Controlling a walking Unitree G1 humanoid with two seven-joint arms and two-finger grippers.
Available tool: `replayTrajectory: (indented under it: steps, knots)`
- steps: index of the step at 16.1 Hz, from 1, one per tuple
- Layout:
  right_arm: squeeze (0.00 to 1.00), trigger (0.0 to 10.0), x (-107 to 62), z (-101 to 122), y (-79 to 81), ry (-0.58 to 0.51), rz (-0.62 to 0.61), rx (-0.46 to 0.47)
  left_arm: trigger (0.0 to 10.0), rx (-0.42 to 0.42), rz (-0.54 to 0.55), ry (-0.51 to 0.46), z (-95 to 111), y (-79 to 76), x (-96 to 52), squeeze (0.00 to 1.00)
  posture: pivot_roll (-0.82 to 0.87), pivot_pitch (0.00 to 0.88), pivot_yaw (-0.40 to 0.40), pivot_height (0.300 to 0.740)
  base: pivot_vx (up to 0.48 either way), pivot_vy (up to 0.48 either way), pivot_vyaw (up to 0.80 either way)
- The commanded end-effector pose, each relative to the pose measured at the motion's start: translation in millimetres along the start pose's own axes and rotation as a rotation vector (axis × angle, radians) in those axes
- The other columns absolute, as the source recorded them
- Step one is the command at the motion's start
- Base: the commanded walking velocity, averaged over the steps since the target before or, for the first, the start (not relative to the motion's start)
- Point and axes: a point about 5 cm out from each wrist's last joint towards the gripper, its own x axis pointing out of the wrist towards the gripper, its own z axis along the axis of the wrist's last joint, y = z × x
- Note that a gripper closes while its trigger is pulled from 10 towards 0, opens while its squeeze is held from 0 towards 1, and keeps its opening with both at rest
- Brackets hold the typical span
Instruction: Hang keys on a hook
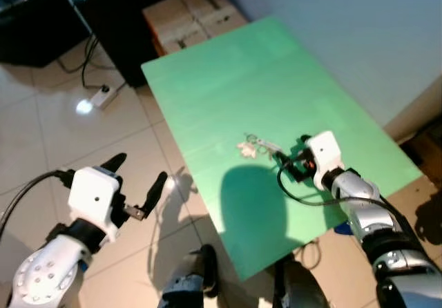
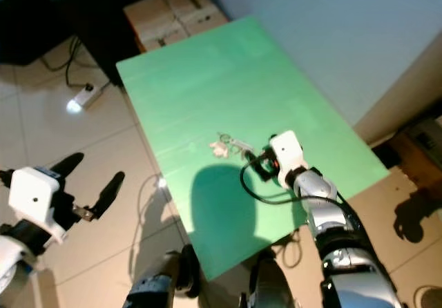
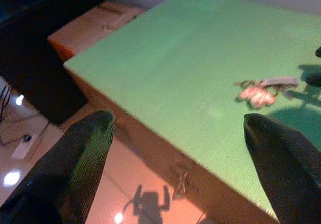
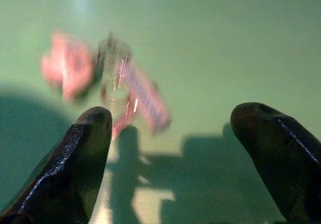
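The left gripper (image 1: 141,184) hangs idle over the floor (image 1: 62,128), left of the table (image 1: 228,80), its fingers spread wide and holding nothing. In its wrist view the keys (image 3: 263,89) show far off on the green top.

The keys (image 1: 257,144) lie flat near the middle of the table, toward its near edge: a pale fob at the left end, a ring in the middle, and a narrow tag or blade running off to the right. So the bunch's long axis runs roughly left to right across the table, with the fob pointing left and the slim end pointing right, toward the working arm.

The right gripper (image 1: 284,161) sits low over the table just right of the keys, aimed at them. Its wrist view shows the fingers (image 4: 85,153) apart, the keys (image 4: 118,86) lying just ahead of the tips and not yet between them; that view is blurred, so I cannot tell whether a tip touches the slim end.

This looks like the reach before the pick-up. The next move likely calls for easing forward and down until the ring or tag sits between the fingers, then closing. Flat metal on a smooth top may slide away rather than lift.
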Motion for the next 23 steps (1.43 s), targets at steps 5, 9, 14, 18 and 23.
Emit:
replayTrajectory:
  steps: [5, 9, 14, 18, 23]
  knots:
    - [0.61, 10.0, 7.9, 0, 0.8, 0.063, 0.081, -0.121, 10.0, -0.020, -0.165, 0.087, 5, -5.4, -21.1, 0.00, 0.26, 0.377, 0.152, 0.740, 0.000, 0.000, 0.00]
    - [0.00, 10.0, 11.6, 12, -12.4, 0.021, -0.033, -0.117, 10.0, -0.030, -0.189, 0.094, 9, -5.0, -24.8, 0.00, 0.28, 0.374, 0.149, 0.740, 0.000, 0.000, 0.00]
    - [0.00, 10.0, 15.4, 10, 1.0, 0.020, 0.053, -0.103, 10.0, 0.001, -0.171, 0.107, 10, 1.8, -30.3, 0.00, 0.28, 0.367, 0.141, 0.740, 0.000, 0.000, 0.00]
    - [0.00, 2.3, 15.1, 6, 9.4, 0.028, 0.119, -0.123, 10.0, 0.029, -0.159, 0.106, 13, 3.7, -29.6, 0.00, 0.29, 0.364, 0.137, 0.740, 0.000, 0.000, 0.00]
    - [0.00, 0.0, 12.6, -1, 13.7, 0.059, 0.173, -0.086, 10.0, 0.030, -0.157, 0.103, 14, 3.5, -30.1, 0.00, 0.29, 0.360, 0.139, 0.740, 0.000, 0.000, 0.00]
